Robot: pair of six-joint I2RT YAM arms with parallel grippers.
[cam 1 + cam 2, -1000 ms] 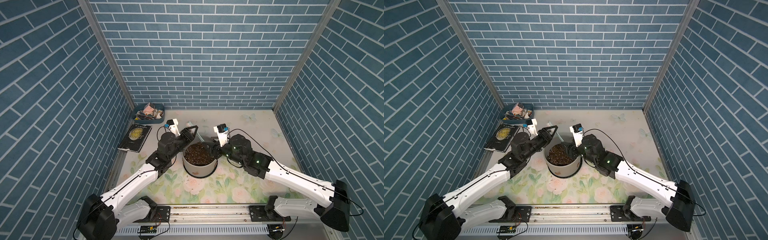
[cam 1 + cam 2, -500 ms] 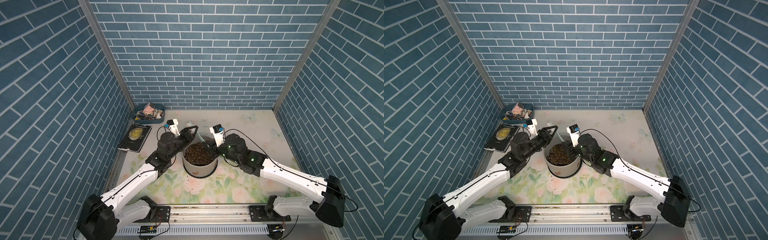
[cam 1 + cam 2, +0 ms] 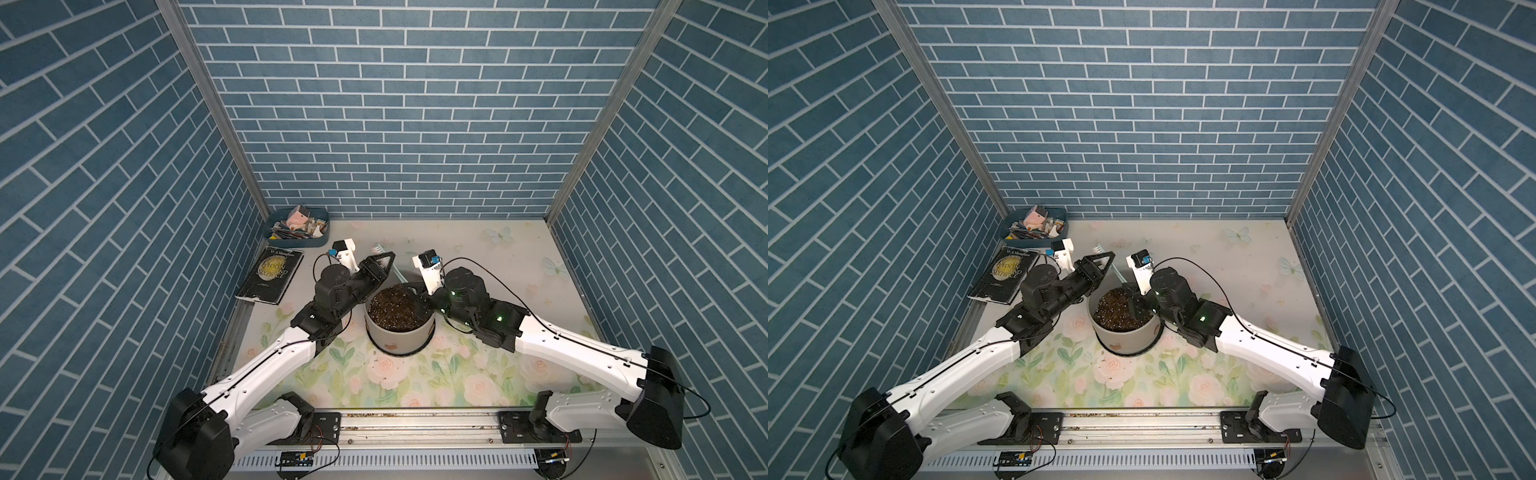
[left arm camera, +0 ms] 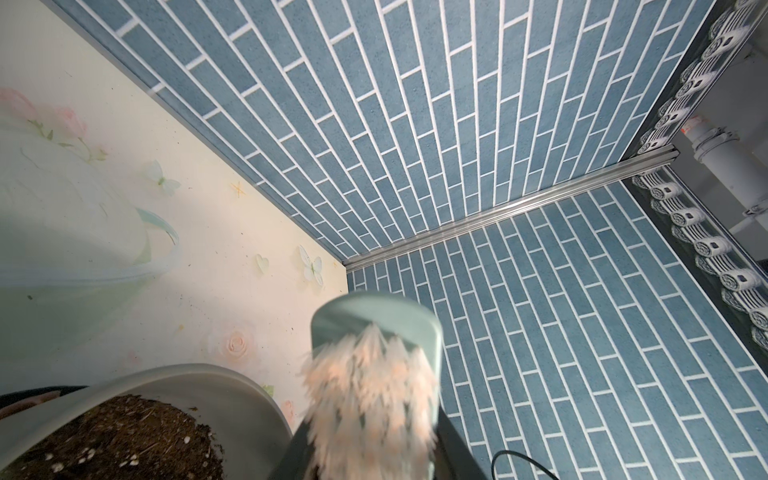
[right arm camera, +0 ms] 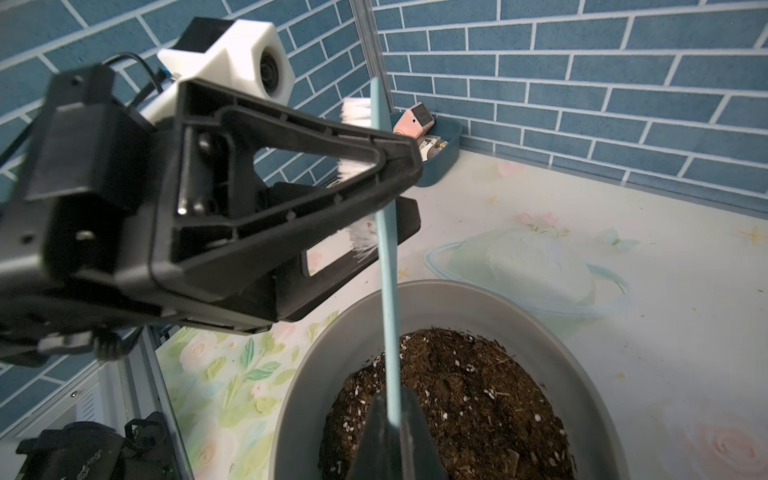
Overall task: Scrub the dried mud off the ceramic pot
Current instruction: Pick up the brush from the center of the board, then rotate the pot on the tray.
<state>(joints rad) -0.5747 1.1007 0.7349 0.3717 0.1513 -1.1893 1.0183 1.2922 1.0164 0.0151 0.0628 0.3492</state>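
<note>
Grey and smooth-walled, the ceramic pot (image 3: 400,332) sits mid-table on its black saucer (image 3: 428,338), filled with dark crumbly soil (image 5: 457,399) flecked white, one small reddish patch of dried mud (image 3: 390,345) on its near wall. My left gripper (image 3: 380,266) clamps the bristled head of a pale teal brush (image 5: 384,291) while my right gripper (image 5: 392,419) is pinched tight on the thin handle end over the soil, so the brush spans the pot's far rim between my two claws. Off to the far left corner lie a dark glossy book (image 3: 272,275) and a shallow blue tray (image 3: 274,241) of clutter, well apart from the pot
</note>
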